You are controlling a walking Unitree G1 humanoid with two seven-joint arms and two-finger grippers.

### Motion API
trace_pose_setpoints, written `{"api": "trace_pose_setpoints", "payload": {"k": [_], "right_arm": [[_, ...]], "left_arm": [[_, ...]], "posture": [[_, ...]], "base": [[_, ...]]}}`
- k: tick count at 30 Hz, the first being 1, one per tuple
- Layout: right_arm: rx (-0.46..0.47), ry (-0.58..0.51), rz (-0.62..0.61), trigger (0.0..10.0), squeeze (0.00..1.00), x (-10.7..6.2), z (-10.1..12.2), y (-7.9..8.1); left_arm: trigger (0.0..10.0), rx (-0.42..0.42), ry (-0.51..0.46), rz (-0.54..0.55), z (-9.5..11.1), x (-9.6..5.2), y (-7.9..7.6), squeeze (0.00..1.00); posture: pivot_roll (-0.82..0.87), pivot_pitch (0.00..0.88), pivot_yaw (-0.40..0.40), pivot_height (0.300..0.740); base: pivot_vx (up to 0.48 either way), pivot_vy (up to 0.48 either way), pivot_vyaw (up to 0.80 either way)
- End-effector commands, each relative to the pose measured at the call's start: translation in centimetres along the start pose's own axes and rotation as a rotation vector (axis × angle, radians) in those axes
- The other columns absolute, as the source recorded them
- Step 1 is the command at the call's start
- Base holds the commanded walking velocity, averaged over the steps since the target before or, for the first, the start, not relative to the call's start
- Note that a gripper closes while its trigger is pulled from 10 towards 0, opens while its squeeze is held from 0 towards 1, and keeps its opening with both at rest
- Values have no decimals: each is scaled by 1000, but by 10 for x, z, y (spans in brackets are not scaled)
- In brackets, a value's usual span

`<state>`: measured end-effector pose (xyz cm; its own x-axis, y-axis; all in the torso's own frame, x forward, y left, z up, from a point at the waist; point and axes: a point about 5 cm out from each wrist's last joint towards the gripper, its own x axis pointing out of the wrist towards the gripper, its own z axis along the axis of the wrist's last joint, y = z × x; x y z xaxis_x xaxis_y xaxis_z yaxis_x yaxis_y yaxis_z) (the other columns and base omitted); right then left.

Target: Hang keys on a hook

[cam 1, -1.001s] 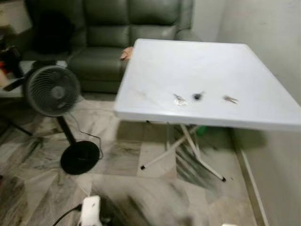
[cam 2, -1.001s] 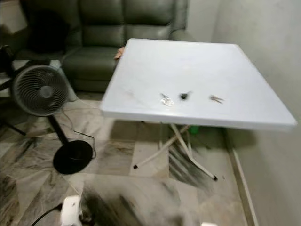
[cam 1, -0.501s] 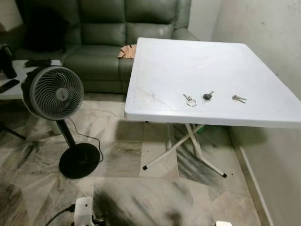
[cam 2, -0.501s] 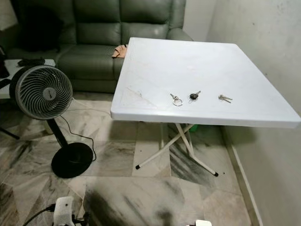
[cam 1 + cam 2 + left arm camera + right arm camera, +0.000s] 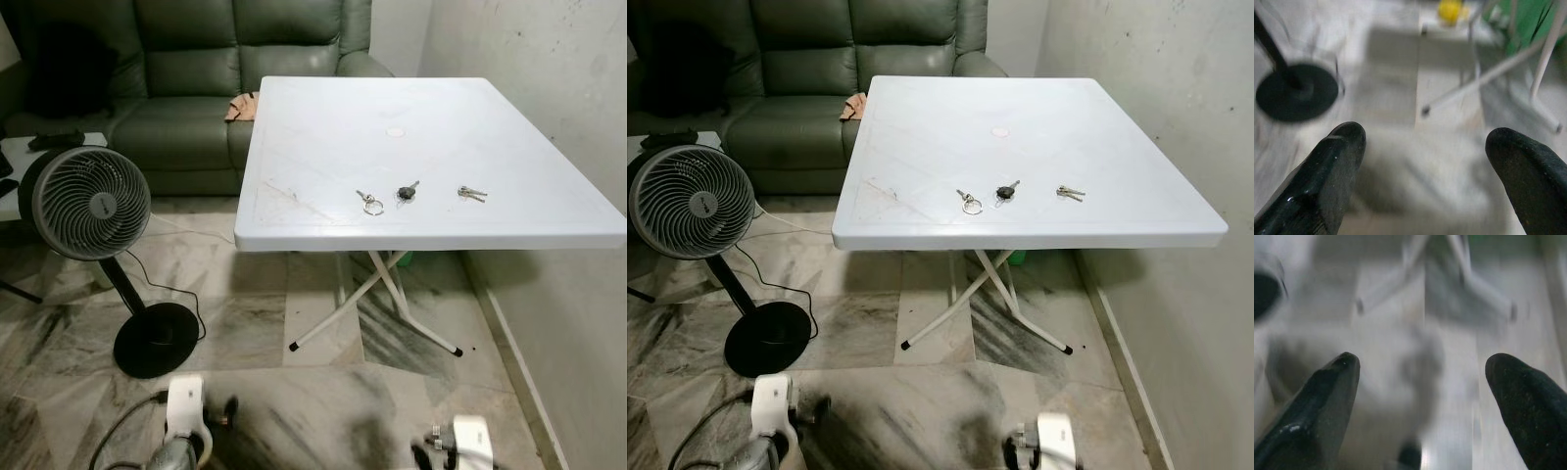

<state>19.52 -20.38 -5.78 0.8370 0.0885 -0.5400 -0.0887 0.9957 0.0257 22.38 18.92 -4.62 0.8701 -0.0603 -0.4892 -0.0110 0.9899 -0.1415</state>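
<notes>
- three sets of keys in a row near front edge of white folding table (image 5: 323, 117): key ring set (image 5: 370, 203) at 9 o'clock end, black-headed key (image 5: 406, 191) in middle, small silver keys (image 5: 470, 193) at 3 o'clock end, each apart from the next
- all keys lie flat on the tabletop, nothing touching them
- left gripper (image 5: 1425, 161) low over marble floor (image 5: 255, 323), fingers spread wide, nothing between them; keys well apart from it, toward 1 o'clock in the head view
- right gripper (image 5: 1422, 391) also low over floor, fingers spread wide, empty, view blurred; keys well apart, toward 12 o'clock in the head view
- both arms' white wrist parts at bottom edge of head view, left (image 5: 184, 406), right (image 5: 468, 436)
- table's crossed legs (image 5: 377, 294) under it, something green (image 5: 406, 258) behind them
- standing fan (image 5: 86, 206) at 9 o'clock of table, black round base (image 5: 157, 338) on floor, cord trailing
- green sofa (image 5: 196, 88) at 11 o'clock behind table, small tan thing (image 5: 238, 106) on its seat
- wall (image 5: 549, 88) at 3 o'clock side
</notes>
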Motion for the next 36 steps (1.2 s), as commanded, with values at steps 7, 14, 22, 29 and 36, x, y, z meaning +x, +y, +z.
{"api": "trace_pose_setpoints", "payload": {"k": [7,14,22,29,36], "right_arm": [[-40,-339,76,10000,0,2,49,18],[-57,-530,114,10000,0,-7,87,37],[-46,-646,107,10000,0,-22,115,36],[-44,-669,115,10000,0,-27,129,35],[-40,-660,120,10000,0,-31,135,34]], "left_arm": [[10000,4,-289,-68,34,-6,-8,0],[10000,56,-462,-126,70,-17,-23,0],[10000,84,-566,-115,98,-29,-24,0],[10000,66,-556,-114,112,-34,-23,0],[10000,78,-548,-113,118,-40,-24,0]], "posture": [[4,0,17,740],[14,0,14,740],[15,0,18,740],[17,0,21,740],[18,0,21,740]], "base": [[0,0,0],[0,0,0],[0,0,0],[0,0,0],[0,0,0]]}}
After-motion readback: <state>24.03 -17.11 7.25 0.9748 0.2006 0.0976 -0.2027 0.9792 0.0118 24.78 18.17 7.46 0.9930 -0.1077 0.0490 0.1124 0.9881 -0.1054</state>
